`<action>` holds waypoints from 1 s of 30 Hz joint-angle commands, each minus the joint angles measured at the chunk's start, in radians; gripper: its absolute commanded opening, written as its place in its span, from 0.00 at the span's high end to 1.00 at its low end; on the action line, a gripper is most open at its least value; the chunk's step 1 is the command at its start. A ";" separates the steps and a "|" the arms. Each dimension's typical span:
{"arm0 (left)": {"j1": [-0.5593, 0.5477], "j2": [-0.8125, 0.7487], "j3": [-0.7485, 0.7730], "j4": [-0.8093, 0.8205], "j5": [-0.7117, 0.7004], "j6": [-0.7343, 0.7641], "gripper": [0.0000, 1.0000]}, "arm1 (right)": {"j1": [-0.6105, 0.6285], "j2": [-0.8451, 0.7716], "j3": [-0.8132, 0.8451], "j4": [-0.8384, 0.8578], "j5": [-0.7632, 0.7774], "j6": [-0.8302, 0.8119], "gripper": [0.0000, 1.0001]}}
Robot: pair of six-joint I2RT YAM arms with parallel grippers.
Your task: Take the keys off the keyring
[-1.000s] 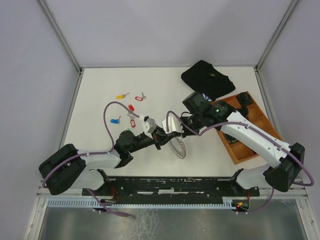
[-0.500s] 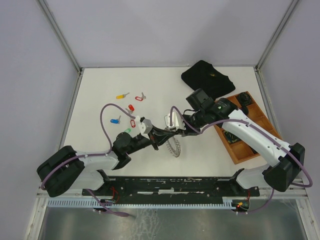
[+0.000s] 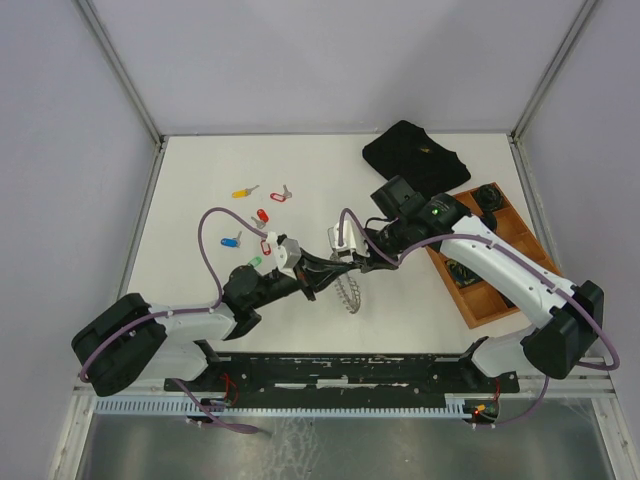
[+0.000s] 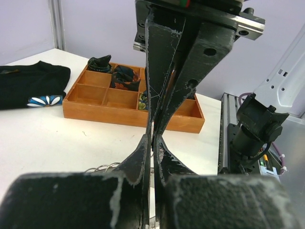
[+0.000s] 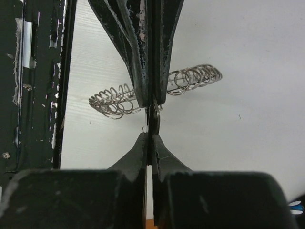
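Bright, even light with soft shadows; nearest fingers [image 4: 71, 200] blurred.

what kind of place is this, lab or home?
Probably a lab robot cell: white table boxed in by plain walls and metal posts, two arms bolted at its near edge, keys and a tray laid out.

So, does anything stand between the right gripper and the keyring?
Nothing visible does. The right gripper is closed right at the keyring. It meets the left gripper tip to tip, and the left gripper clamps the ring.
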 commanded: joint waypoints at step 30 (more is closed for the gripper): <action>0.006 -0.037 0.222 -0.437 0.157 0.146 0.52 | -0.004 0.028 0.093 -0.120 -0.049 -0.066 1.00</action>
